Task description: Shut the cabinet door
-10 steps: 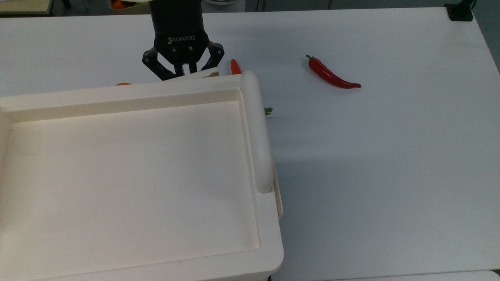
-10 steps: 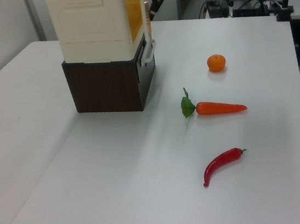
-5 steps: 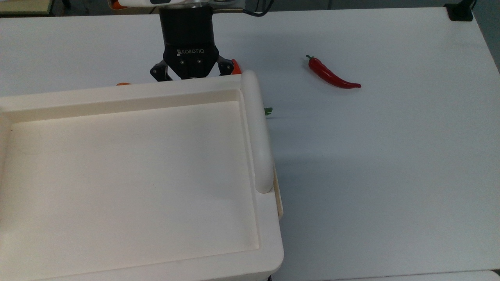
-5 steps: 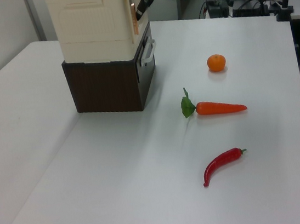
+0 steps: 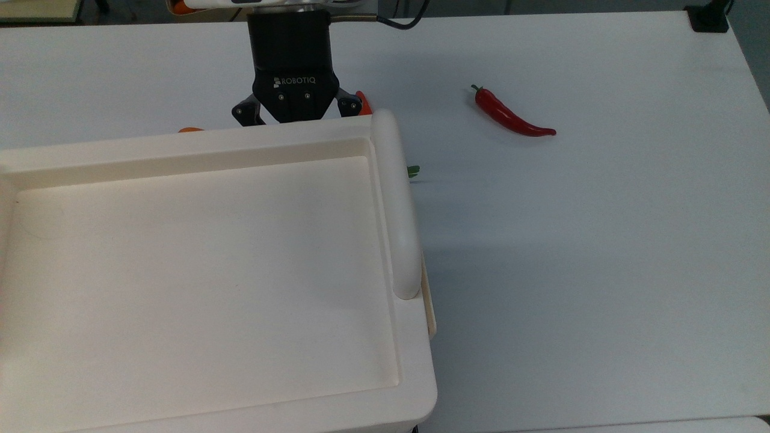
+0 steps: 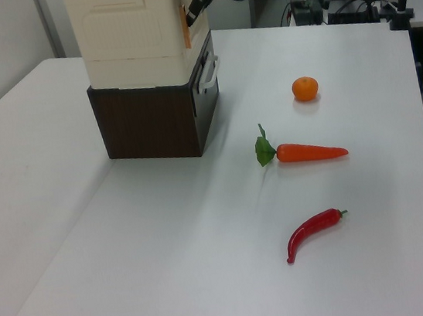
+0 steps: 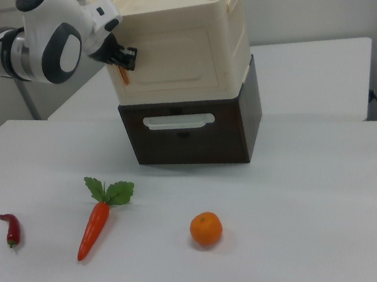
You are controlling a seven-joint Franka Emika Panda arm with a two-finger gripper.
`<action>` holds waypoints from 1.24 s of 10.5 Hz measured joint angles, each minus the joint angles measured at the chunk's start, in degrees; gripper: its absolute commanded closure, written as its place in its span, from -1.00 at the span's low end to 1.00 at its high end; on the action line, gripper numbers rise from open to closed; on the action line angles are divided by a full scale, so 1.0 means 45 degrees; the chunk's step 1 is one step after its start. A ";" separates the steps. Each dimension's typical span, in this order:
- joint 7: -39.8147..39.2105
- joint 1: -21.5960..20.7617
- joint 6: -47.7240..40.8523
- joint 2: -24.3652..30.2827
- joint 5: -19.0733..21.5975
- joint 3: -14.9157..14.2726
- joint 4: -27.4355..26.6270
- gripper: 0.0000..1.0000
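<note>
Pressing the cabinet door [image 7: 177, 58] (nearly flush) at its edge: gripper [image 7: 122, 58]

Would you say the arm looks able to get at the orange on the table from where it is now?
Probably yes. The tool is up against the cabinet door, and the orange lies on open table below with nothing on or beside it; the carrot lies apart.

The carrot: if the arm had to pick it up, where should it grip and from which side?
Grip the carrot mid-body, from above, fingers across its width. It lies flat on the table; the body is thicker there than at the tapering tip, and the leaves look floppy.
</note>
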State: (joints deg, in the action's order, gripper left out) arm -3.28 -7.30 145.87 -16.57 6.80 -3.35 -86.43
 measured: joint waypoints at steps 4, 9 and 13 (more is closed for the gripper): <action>0.0033 0.0002 -0.3260 0.0239 -0.0008 -0.0032 0.0117 0.77; 0.1261 0.0553 -1.1259 0.2341 -0.0224 -0.0305 0.0253 0.29; 0.2087 0.1032 -1.2776 0.3745 -0.0545 -0.0314 -0.0368 -1.00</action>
State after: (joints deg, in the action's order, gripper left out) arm 6.11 -2.66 88.37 0.29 4.35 -4.76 -88.09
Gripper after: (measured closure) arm 0.568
